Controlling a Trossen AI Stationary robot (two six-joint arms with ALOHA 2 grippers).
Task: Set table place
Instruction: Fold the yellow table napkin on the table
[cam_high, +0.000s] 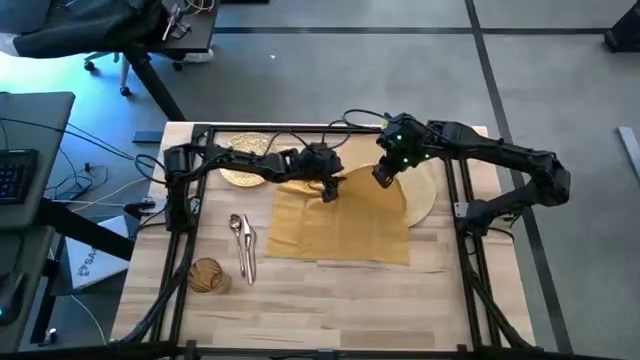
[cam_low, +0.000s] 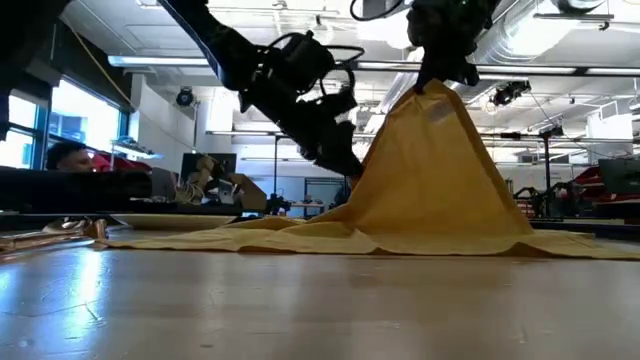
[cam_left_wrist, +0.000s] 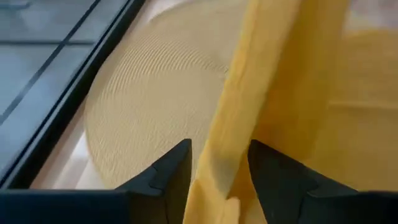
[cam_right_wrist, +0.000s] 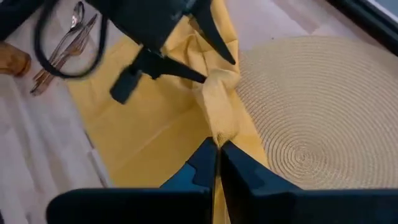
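A mustard-yellow napkin (cam_high: 340, 230) lies on the light-wood table (cam_high: 330, 310), its far right part over the round straw-coloured mat (cam_high: 428, 190). My right gripper (cam_high: 383, 175) is shut on the napkin and holds a peak of it up (cam_low: 440, 100). My left gripper (cam_high: 328, 190) is open just left of that. Its fingers stand on either side of the raised fold (cam_left_wrist: 217, 124) that runs down from the peak. My right gripper pinches a bunched bit of the napkin (cam_right_wrist: 221, 132) between its two fingers, coming from above. That bit is lifted into a tent-like peak. The rest of the cloth slopes down and lies spread on the table and the mat (cam_right_wrist: 311, 106). My left gripper has the raised fold between its open fingers (cam_left_wrist: 177, 171); whether they touch the cloth I cannot tell.
A glittery gold plate (cam_high: 245, 160) sits at the far left. Cutlery (cam_high: 243, 245) lies left of the napkin, with an amber tumbler (cam_high: 207, 275) near the left front. Black rails (cam_high: 468, 250) edge the table. The near strip of wood is bare.
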